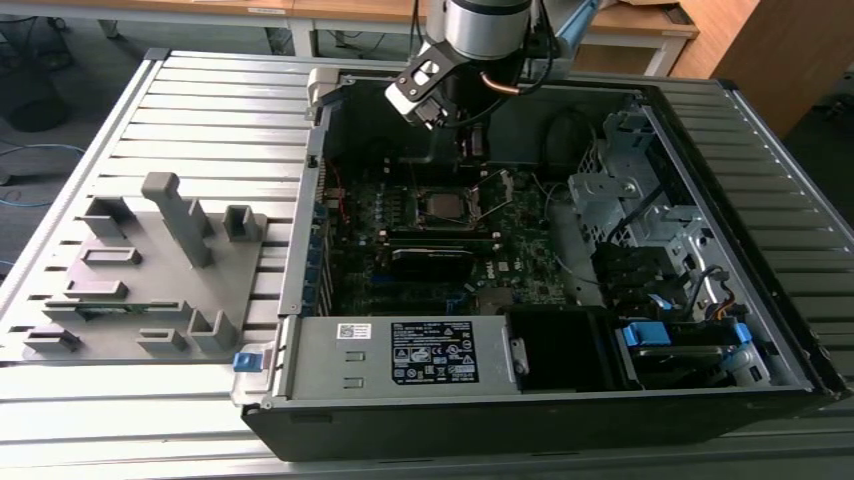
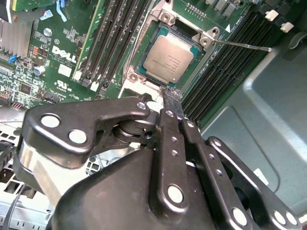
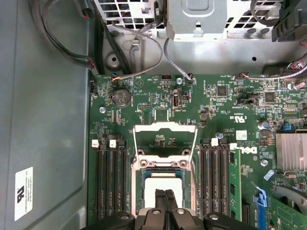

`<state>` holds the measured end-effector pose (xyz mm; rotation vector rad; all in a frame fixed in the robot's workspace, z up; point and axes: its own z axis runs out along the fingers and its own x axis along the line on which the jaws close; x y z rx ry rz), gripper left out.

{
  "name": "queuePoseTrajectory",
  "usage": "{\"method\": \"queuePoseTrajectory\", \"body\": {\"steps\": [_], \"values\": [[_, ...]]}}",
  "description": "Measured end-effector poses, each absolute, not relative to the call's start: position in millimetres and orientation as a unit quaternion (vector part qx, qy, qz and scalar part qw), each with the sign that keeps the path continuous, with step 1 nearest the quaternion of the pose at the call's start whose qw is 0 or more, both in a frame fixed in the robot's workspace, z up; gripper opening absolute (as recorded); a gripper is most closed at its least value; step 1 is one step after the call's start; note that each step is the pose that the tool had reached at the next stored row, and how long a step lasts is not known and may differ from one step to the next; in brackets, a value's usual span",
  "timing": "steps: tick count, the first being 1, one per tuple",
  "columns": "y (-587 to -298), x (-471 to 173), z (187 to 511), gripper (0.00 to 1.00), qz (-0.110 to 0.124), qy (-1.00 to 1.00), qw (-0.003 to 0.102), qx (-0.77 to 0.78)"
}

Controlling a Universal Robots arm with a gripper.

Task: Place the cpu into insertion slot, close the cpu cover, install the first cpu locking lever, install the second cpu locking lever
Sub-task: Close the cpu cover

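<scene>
Your gripper (image 2: 171,97), fingers pressed together on nothing, hangs just beside the cpu (image 2: 168,57), which lies in the slot (image 2: 201,40); the cover (image 3: 165,126) stands open.

Gripper (image 2: 171,97) points down — fingers (image 3: 160,201) seemingly pressed together.

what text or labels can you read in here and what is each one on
Power supply label: dense print, too small to read.
Case wall sticker: one mark and fine print, unreadable.
Circuit board: white maker's logo; tiny printed codes too small to read.
cpu: faint engraved lines, unreadable.
</scene>
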<state>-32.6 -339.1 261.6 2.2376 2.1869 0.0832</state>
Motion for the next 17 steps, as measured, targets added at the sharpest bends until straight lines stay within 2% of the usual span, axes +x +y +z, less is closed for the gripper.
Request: {"method": "queuePoseTrajectory", "body": {"steps": [17], "values": [[-339.1,7.6,261.4,0.11,0.027,0.699,0.006,0.715]]}}
